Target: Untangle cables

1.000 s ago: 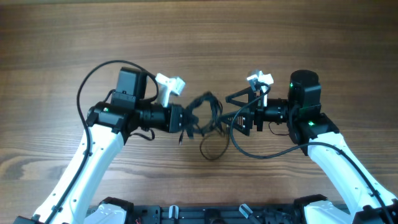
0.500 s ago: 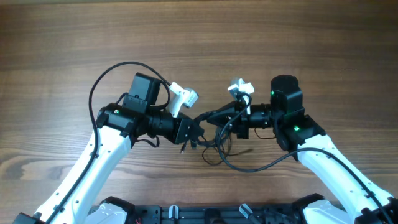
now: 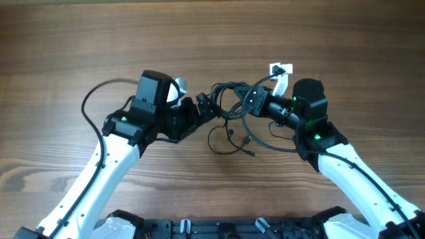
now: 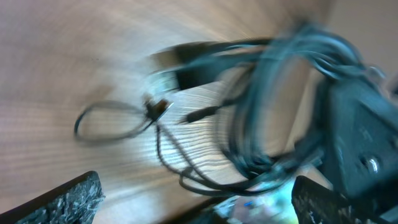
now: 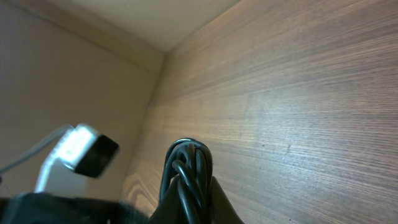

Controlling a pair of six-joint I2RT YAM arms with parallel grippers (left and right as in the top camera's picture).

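Both my hands meet close together over the wooden table [image 3: 80,40]. My right hand [image 3: 251,101] is clamped on a bundle of the cables [image 3: 229,91], with the black strands pinched between its fingers. My left hand [image 3: 207,111] has its fingers spread wide apart. The tangle, blurred in its wrist view, sits just ahead of it, between the two hands. Below both hands, one loose loop [image 3: 224,139] hangs in the air, with a small plug [image 3: 251,153] on the right hand's side.

A brown wooden counter [image 3: 212,40] – the grain runs along its length. Black cables [image 3: 229,87] hang above it – one loose loop and a plug end dangle clear of the wood.
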